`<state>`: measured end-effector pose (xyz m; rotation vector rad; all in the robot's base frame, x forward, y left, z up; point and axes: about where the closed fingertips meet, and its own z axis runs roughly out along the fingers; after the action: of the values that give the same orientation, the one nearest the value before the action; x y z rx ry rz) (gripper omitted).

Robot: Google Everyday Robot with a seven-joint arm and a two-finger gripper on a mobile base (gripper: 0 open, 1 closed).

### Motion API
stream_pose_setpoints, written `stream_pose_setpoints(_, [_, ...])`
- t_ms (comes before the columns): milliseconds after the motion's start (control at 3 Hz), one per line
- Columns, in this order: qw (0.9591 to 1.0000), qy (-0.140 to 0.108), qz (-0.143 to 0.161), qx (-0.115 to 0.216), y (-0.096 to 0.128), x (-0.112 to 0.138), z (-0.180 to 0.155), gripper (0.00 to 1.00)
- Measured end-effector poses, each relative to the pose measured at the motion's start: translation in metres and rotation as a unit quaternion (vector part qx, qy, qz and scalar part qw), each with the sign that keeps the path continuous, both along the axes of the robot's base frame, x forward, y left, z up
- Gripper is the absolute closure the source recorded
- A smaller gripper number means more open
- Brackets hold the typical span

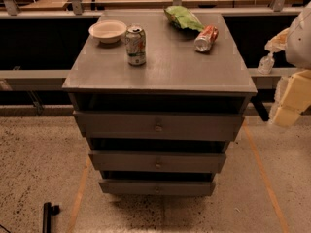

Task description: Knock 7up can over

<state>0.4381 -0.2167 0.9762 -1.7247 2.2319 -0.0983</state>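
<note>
The 7up can (136, 45) stands upright on the left part of the grey cabinet top (165, 69). It is silver-white with a green lower band and a silver top. My arm (293, 93) is at the right edge of the view, beside the cabinet and off its top. The gripper (267, 63) hangs past the cabinet's right edge, far to the right of the can and not touching anything on the top.
A white bowl (108, 31) sits just behind and left of the can. A green chip bag (183, 18) and a red-and-silver can (206, 38) lying on its side are at the back right. The cabinet has three drawers (158, 126).
</note>
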Motion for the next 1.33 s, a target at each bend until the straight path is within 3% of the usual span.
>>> stream_pose_setpoints(333, [1.0000, 0.000, 0.000, 0.000, 0.000, 0.000, 0.000, 0.00])
stream_pose_setpoints(667, [0.9991, -0.009, 0.020, 0.038, 0.023, 0.022, -0.003, 0.00])
stream_pose_setpoints(1000, [0.9915, -0.034, 0.038, 0.120, 0.055, 0.065, -0.009, 0.00])
stream_pose_setpoints(1333, [0.9696, -0.065, 0.043, 0.232, 0.086, 0.114, -0.020, 0.00])
